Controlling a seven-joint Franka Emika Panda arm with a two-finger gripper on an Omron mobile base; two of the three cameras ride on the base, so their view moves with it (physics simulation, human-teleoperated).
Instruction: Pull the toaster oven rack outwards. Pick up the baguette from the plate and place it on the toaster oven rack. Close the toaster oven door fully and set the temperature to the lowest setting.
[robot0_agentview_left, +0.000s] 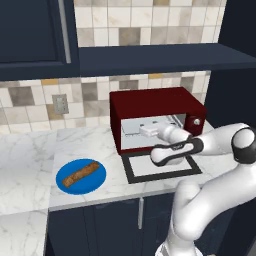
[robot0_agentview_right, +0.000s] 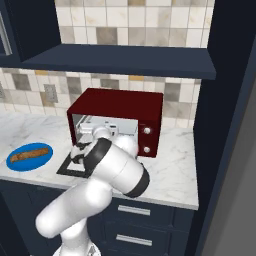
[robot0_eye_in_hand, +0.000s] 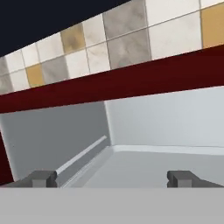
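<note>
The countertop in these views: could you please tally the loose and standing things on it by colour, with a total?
Dark red: 1, the toaster oven, door folded down open
Bright blue: 1, the plate
Brown: 1, the baguette, lying on the plate
Total: 3

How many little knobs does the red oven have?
2. Both sit on the toaster oven right panel: upper knob, lower knob directly beneath. None seem hidden.
</note>
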